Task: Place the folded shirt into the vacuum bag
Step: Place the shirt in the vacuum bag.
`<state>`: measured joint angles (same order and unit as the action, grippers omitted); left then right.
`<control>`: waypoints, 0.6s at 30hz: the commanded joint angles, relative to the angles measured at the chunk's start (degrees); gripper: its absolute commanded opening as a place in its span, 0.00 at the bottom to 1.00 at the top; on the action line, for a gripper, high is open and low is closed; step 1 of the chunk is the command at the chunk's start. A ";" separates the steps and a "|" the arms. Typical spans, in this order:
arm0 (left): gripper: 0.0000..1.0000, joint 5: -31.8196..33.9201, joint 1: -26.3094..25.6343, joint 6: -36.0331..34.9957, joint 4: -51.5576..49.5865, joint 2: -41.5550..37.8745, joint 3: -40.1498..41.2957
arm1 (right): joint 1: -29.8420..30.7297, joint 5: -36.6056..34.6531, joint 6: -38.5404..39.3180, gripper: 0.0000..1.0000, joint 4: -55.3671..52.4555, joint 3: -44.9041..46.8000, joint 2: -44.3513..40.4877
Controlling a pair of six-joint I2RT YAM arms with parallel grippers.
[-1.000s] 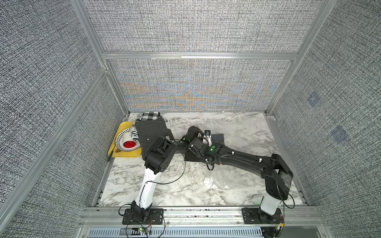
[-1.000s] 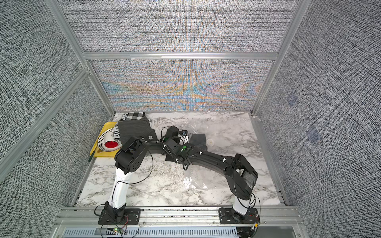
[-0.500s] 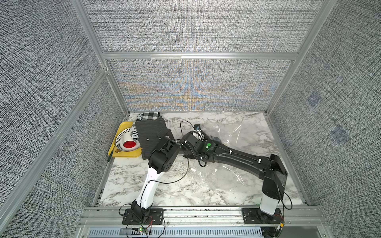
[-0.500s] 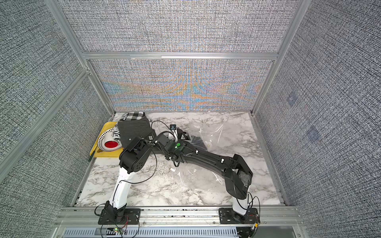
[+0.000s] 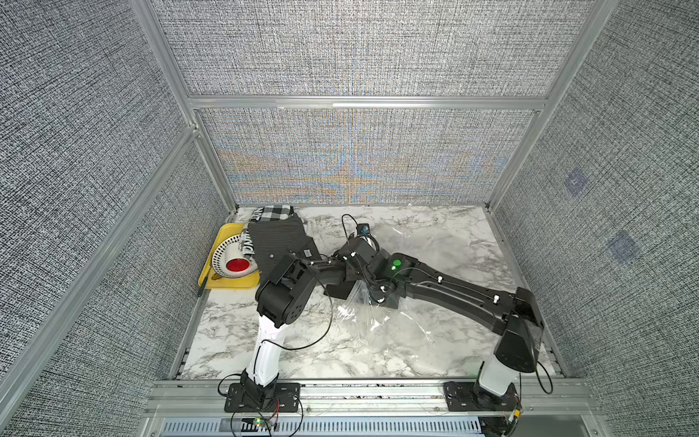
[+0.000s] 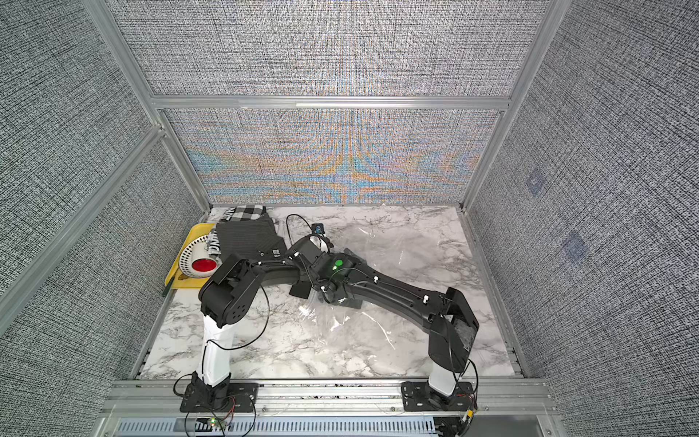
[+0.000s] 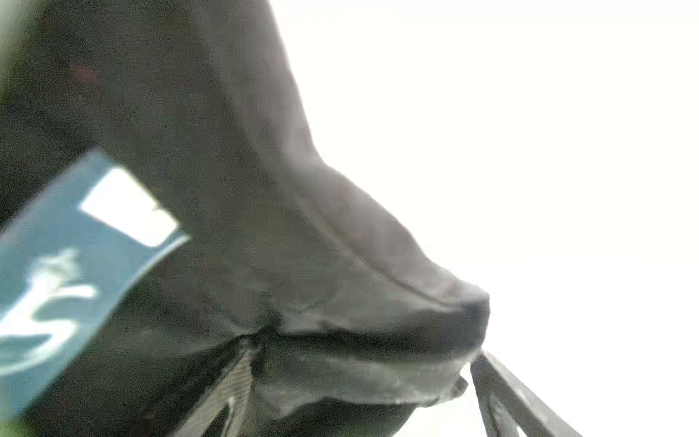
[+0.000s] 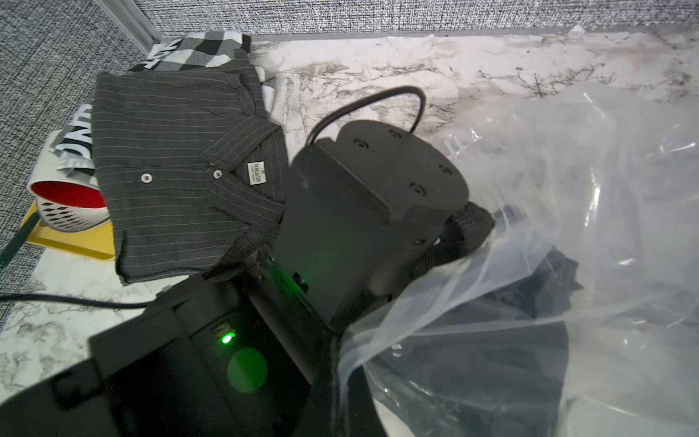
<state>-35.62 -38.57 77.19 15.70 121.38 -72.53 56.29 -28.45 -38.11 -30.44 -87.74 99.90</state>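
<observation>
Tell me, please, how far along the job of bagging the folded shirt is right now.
Done: a dark shirt lies at least partly inside the vacuum bag, showing through the plastic. In hand: the left gripper sits at the bag's mouth with its jaws apart, apparently not gripping the cloth. Left: withdraw that gripper and check that no cloth sticks out of the mouth, which these views do not settle.

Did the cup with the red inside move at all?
No. The cup lies on its side at the same spot on the yellow tray.
</observation>
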 commanded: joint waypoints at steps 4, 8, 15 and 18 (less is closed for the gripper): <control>0.91 -0.29 -2.87 -17.38 -9.53 -1.73 -5.29 | -3.67 0.45 11.82 0.00 5.12 2.93 -0.78; 0.83 -1.93 -1.89 -22.53 -10.64 -0.76 -4.25 | -4.78 -4.12 17.44 0.00 3.73 3.55 -2.19; 0.58 -8.01 1.39 -28.07 -6.49 -2.25 -0.81 | -6.17 -9.52 20.04 0.00 0.34 6.30 -5.70; 0.53 -13.24 3.32 -25.55 2.07 -1.89 1.58 | -6.67 -5.60 20.90 0.00 2.60 7.06 -7.89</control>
<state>-42.61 -36.45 52.07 9.78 119.37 -72.40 49.89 -33.56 -19.20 -30.41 -80.88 93.60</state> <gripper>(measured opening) 0.523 0.054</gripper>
